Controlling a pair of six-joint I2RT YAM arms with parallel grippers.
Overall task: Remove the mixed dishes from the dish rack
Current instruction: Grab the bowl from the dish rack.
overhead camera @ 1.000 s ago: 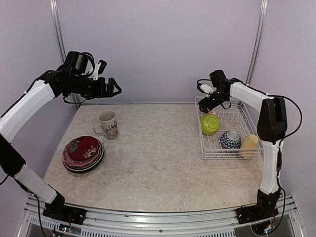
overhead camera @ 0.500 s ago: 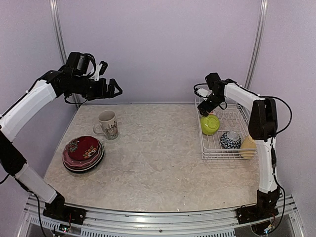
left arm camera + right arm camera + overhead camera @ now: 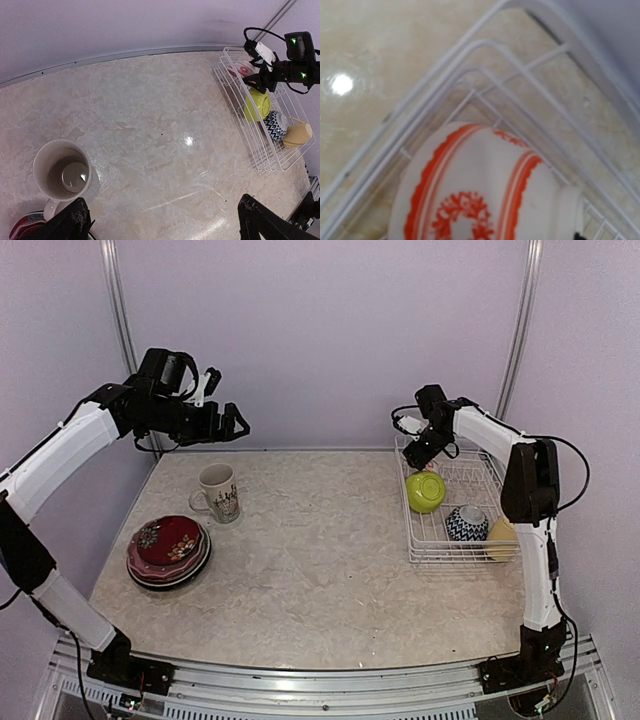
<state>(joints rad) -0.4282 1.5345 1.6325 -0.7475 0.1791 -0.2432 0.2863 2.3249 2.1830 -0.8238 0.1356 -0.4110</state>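
Since the red-and-white cup (image 3: 470, 210) lies on its side in the rack's (image 3: 460, 559) far-left corner, right under your right hand (image 3: 416, 454), that hand is nearer; it is not clenched, though whether it is closing, you cannot tell. Your left hand (image 3: 236, 425) hangs released, well apart.

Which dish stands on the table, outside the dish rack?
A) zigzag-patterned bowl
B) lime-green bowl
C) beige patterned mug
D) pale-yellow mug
C: the beige patterned mug stands upright on the table, well apart from the dish rack. The lime-green bowl, zigzag-patterned bowl and pale-yellow mug all sit inside the rack.
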